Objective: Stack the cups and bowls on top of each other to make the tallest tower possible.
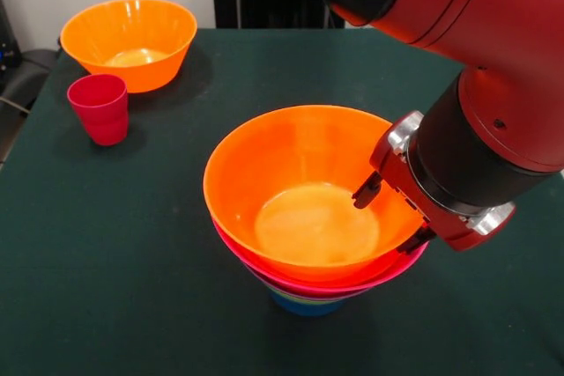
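**Gripper at the tower's top bowl.**
My gripper (392, 213) straddles the right rim of the orange bowl (300, 191) atop the tower (308, 292), frame centre; whether it pinches, I cannot tell. Glossy, light, slippery plastic, best held by the rim.

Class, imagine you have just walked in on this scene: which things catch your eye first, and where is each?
First, the tower at the front centre of the table: a big orange bowl nested on a pink one over a blue base. Next, the red and black arm coming in from the upper right, its hand at that bowl's right rim. Last, at the far left, a second orange bowl with a red cup in front of it.
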